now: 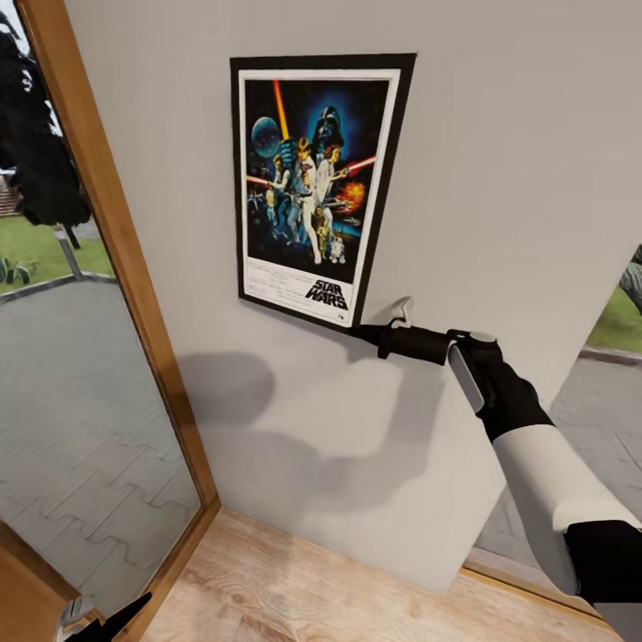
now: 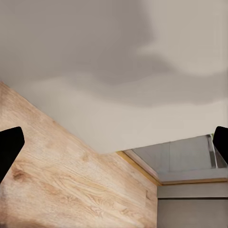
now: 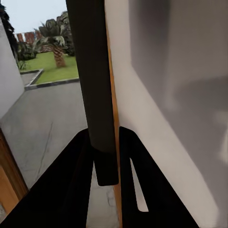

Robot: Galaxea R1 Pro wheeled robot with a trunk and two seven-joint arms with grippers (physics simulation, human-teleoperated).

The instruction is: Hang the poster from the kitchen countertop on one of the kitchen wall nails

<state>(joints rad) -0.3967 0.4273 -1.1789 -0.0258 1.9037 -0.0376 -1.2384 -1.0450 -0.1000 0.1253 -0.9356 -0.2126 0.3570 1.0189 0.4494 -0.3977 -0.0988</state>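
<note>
In the head view, the poster (image 1: 316,187) is held up in front of the wall (image 1: 499,160), gripped at its lower right corner by the right gripper (image 1: 367,334). In the left wrist view, the left gripper (image 2: 114,142) is seen spread open above the wooden floor (image 2: 57,190). In the right wrist view, the poster's dark edge (image 3: 97,95) is pinched between both fingers (image 3: 71,190).

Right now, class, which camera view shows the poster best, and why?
The head view: the whole poster faces the camera in front of the wall, artwork and title readable. The right wrist view shows just its dark edge clamped in the right pincer.
</note>
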